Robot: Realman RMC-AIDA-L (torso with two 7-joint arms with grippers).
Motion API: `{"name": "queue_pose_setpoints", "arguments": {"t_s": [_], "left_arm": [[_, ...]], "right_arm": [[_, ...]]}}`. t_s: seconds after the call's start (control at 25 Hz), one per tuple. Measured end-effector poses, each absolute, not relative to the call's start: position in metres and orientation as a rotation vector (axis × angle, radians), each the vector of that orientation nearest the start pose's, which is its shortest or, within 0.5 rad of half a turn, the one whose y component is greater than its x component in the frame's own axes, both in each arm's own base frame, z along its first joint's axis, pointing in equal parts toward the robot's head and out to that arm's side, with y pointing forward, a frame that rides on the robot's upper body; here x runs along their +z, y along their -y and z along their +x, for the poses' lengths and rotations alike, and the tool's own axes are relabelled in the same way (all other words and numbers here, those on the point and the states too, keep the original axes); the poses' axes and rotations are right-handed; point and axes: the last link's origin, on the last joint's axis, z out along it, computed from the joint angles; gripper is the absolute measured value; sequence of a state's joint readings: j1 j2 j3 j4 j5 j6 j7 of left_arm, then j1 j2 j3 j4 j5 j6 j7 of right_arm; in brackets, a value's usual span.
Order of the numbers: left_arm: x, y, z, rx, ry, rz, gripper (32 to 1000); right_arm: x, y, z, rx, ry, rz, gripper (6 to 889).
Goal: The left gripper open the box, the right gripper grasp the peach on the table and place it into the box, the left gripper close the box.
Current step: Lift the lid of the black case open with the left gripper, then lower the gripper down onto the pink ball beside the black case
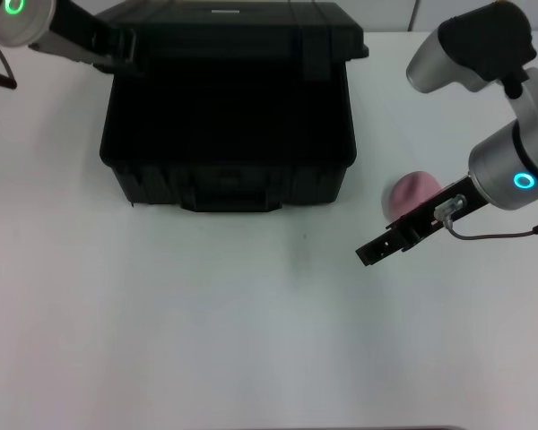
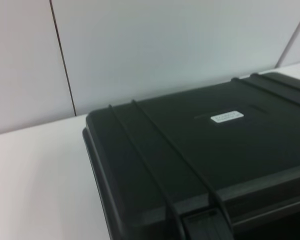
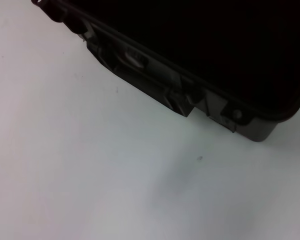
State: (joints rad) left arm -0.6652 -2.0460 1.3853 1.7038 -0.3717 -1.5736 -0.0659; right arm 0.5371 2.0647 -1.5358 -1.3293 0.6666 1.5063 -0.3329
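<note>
Right gripper hangs just beside the peach on the table right of the open box, finger spread I cannot tell; I judge the fruit light, soft, bruisable, best pinched gently across its middle.

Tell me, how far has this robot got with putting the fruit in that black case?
Opening is still under way: the box stands partly open, its lid partly raised, with the left tool at the lid's front left corner. In hand: the right tool hangs over the table beside the peach, which sits outside the box, not gripped. Left: grasp the peach, put it inside, then close the lid.
</note>
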Motion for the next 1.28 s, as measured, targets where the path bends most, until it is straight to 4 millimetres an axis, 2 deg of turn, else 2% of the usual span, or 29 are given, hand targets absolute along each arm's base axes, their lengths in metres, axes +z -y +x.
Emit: {"name": "queue_pose_setpoints", "arguments": {"t_s": [0.68,1.28], "left_arm": [[0.075,-0.386,-0.092,0.061,1.131,-2.074,378],[0.083,-0.39,-0.089,0.023,1.123,-2.062,379]], "right_arm": [[-0.03,-0.331,0.186,-0.446,-1.231,-2.55,827],[-0.03,-0.332,0.185,-0.446,-1.226,-2.55,828]]}}
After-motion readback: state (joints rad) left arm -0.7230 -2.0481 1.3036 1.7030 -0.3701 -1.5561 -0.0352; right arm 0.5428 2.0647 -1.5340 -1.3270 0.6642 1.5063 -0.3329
